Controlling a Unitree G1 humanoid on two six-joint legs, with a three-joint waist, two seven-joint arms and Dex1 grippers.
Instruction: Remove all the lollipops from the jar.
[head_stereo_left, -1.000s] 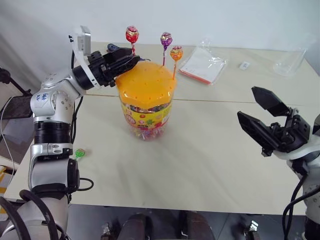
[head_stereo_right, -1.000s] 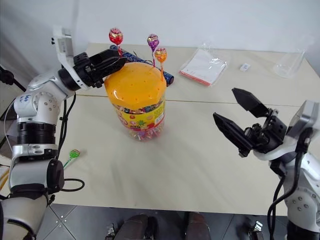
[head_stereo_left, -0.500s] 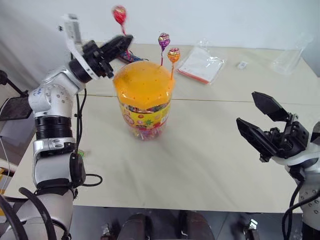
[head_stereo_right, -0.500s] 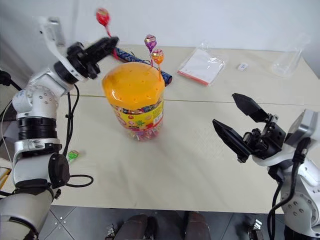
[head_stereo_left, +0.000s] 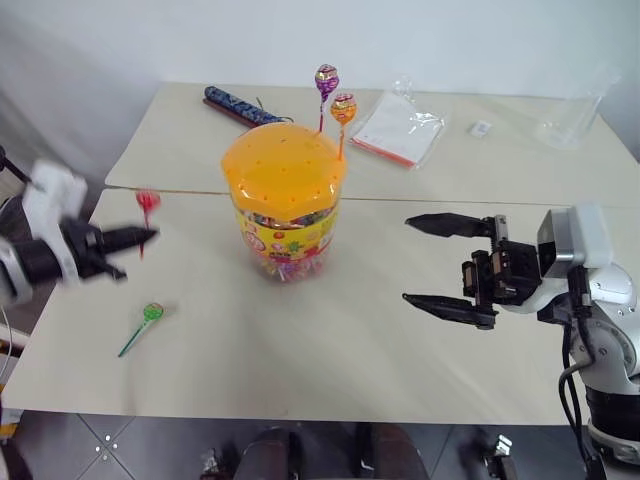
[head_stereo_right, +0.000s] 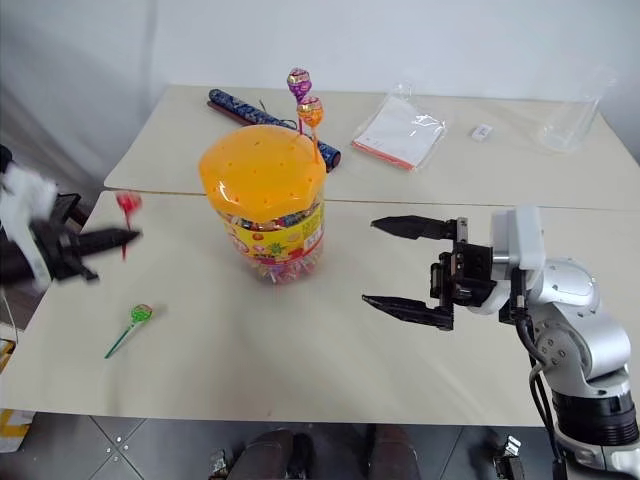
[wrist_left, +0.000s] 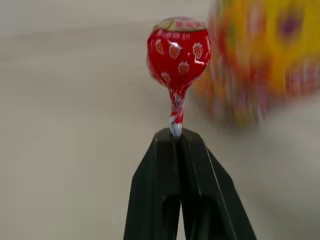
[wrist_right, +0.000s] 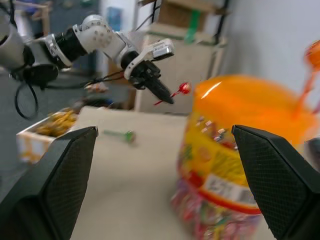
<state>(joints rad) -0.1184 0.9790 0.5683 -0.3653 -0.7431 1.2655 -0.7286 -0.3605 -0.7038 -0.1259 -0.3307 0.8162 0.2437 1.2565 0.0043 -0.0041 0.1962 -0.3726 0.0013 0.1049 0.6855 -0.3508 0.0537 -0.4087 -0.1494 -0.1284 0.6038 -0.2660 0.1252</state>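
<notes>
The pale desk (head_stereo_left: 400, 320) carries the clear jar (head_stereo_left: 286, 205) near its middle, domed orange lid on and wrapped sweets visible through the wall. To the jar's right, the right claw (head_stereo_left: 440, 262) hangs with its fingers spread wide, pointing at the jar and well apart from it. At the desk's left edge the left claw (wrist_left: 175, 137) is pressed together, pinching the stick of the red lollipop (wrist_left: 177, 50), clear of the jar. A flat plastic packet (head_stereo_left: 402, 128) lies beyond the jar. The purple lollipop (head_stereo_left: 326, 78) and orange lollipop (head_stereo_left: 343, 106) stand upright in the lid. The green lollipop (head_stereo_left: 152, 313) lies on the desk, left of the jar.
</notes>
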